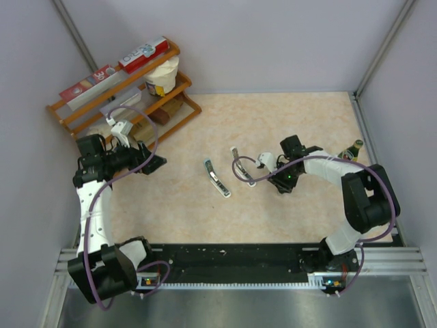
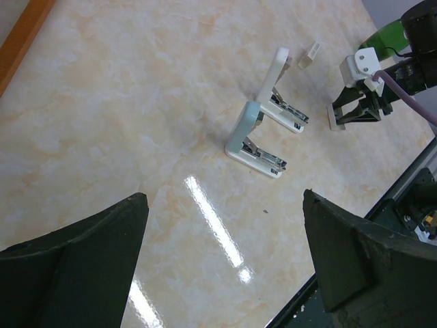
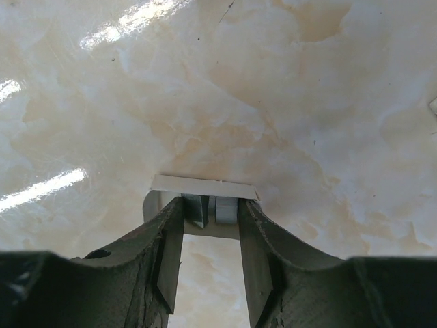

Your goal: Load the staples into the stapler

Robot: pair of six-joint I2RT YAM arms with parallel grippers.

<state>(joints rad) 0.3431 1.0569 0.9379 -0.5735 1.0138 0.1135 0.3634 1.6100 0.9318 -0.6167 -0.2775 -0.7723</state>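
Note:
Two white staplers lie hinged open mid-table, one nearer the left arm (image 1: 217, 178) (image 2: 254, 141) and one beside it (image 1: 241, 165) (image 2: 280, 89). A tiny whitish packet (image 2: 313, 52) lies by the farther stapler. My right gripper (image 1: 262, 164) (image 2: 355, 113) (image 3: 209, 212) is low on the table just right of the staplers. Its fingers (image 3: 171, 236) are partly open around the staples (image 3: 225, 208), grey strips in a small white box (image 3: 205, 184). My left gripper (image 1: 156, 164) (image 2: 224, 197) hangs open over bare table to the left, holding nothing.
A wooden rack (image 1: 123, 96) with boxes and a cup stands at the back left, close to the left arm. A green bottle (image 1: 351, 150) stands by the right wall. The black rail (image 1: 232, 256) runs along the near edge.

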